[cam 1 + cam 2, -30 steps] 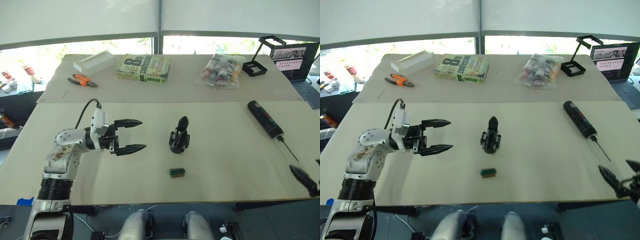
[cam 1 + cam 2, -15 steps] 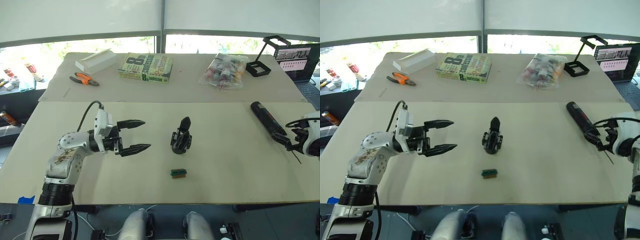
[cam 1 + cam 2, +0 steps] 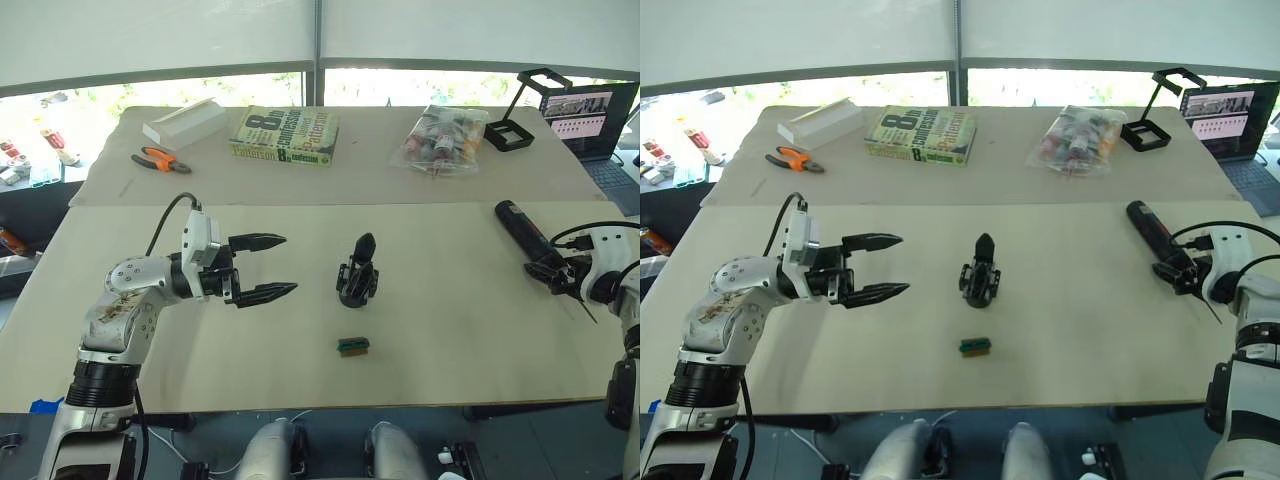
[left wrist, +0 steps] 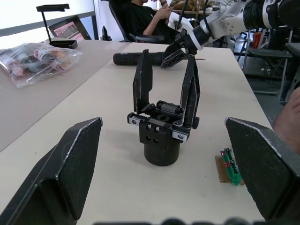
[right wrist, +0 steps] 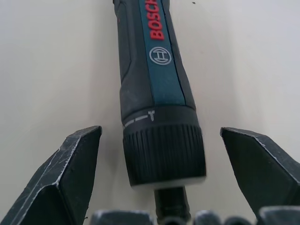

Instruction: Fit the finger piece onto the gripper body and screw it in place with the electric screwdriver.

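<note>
a lab or workshop is suggested by a long table (image 3: 450, 330), orange-handled pliers (image 3: 160, 158), a laptop (image 3: 590, 115) and office chairs (image 4: 262, 51).

Gripper body (image 3: 358, 274) mid-table, electric screwdriver (image 3: 528, 238) well right of it.

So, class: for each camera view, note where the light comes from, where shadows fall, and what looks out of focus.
Eye views: daylight floods through the windows behind the table, leaving only soft shadows beside the gripper body. Left wrist view: the gripper body is sharp, and the room behind it is softer. Right wrist view: the electric screwdriver is crisp, with its shadow close alongside it, and the right gripper parts along the bottom edge look blurred.
</note>
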Motion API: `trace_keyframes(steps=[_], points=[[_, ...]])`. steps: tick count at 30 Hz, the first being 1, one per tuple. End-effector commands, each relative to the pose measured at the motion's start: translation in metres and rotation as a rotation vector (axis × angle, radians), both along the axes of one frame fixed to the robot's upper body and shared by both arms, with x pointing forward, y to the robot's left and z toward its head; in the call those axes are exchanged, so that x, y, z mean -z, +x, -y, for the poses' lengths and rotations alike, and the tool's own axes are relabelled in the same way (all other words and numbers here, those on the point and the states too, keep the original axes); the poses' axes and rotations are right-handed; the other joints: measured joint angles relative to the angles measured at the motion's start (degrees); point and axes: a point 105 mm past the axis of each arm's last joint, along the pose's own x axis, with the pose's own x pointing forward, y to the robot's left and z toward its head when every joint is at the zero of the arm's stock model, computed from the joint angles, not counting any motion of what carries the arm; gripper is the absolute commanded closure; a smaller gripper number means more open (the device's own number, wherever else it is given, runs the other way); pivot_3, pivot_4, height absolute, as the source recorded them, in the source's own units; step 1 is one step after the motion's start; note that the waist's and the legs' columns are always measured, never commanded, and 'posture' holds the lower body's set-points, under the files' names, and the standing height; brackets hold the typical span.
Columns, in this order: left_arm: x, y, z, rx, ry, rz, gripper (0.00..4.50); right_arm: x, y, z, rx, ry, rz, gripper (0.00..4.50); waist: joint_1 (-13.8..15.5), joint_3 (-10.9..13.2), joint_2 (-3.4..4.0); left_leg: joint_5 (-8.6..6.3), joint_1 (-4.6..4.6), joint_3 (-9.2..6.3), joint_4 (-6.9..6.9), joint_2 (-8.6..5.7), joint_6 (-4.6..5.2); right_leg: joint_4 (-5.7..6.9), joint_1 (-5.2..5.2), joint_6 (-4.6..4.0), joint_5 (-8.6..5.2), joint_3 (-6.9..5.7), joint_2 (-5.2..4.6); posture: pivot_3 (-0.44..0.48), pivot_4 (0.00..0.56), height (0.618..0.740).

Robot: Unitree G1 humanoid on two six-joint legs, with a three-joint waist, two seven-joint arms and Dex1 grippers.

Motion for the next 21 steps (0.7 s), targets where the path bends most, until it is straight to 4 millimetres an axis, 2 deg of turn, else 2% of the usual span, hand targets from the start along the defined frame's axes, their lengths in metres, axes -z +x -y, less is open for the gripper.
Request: trace_keyframes(steps=[1, 5, 9, 12, 14, 17, 21], points=[[-0.012, -0.002, 0.0, 0.01, -0.003, 0.047, 0.0, -0.01, 0.003, -0.003, -0.035, 0.01, 0.041, 1.19, 0.0, 0.0, 0.0, 0.0, 0.0, 0.01, 0.0, -0.01, 0.0, 0.0, 0.0, 0.0, 0.0, 0.01, 0.0, 0.0, 0.15, 0.74], [-0.012, -0.001, 0.002, 0.018, -0.001, 0.046, 0.0, -0.008, 0.003, -0.008, -0.065, 0.035, 0.038, 2.58, -0.1, 0.0, 0.0, 0.0, 0.0, 0.01, 0.0, 0.02, -0.01, 0.0, 0.01, 0.0, 0.0, 0.01, 0.02, 0.0, 0.15, 0.74], [-0.011, 0.0, 0.005, 0.026, -0.001, 0.048, 0.0, -0.015, 0.001, -0.004, -0.081, -0.001, 0.077, 2.63, -0.1, 0.0, 0.0, 0.01, 0.01, 0.01, 0.0, 0.03, -0.02, 0.0, 0.0, 0.0, 0.0, 0.01, 0.03, 0.0, 0.15, 0.74], [-0.013, -0.001, 0.008, 0.038, -0.007, 0.06, 0.0, -0.028, -0.005, 0.0, -0.118, -0.028, 0.127, 2.63, 0.0, 0.0, 0.0, 0.01, 0.01, 0.01, -0.01, 0.03, -0.02, 0.0, 0.0, 0.0, 0.0, 0.01, 0.03, 0.0, 0.15, 0.74], [-0.017, -0.002, 0.009, 0.05, -0.018, 0.074, 0.0, -0.046, -0.01, -0.003, -0.197, -0.052, 0.166, 2.63, 0.2, 0.0, 0.05, 0.01, 0.01, 0.02, -0.01, 0.02, -0.02, 0.0, 0.0, 0.0, 0.0, 0.01, 0.03, 0.0, 0.15, 0.74], [-0.021, -0.008, 0.009, 0.084, -0.032, 0.064, 0.0, -0.071, -0.04, -0.027, -0.393, -0.111, 0.158, 2.63, 0.8, 0.2, 0.36, 0.01, -0.14, -0.08, 0.0, 0.02, -0.02, 0.01, -0.09, 0.01, -0.01, -0.03, -0.02, 0.0, 0.15, 0.74], [-0.02, -0.019, 0.013, 0.147, -0.026, 0.075, 0.0, -0.078, -0.073, -0.062, -0.458, -0.112, 0.139, 2.63, 0.9, 0.2, 0.46, 0.01, -0.19, -0.07, 0.03, 0.11, -0.02, 0.07, -0.16, 0.01, -0.01, -0.03, 0.02, 0.0, 0.15, 0.74]])
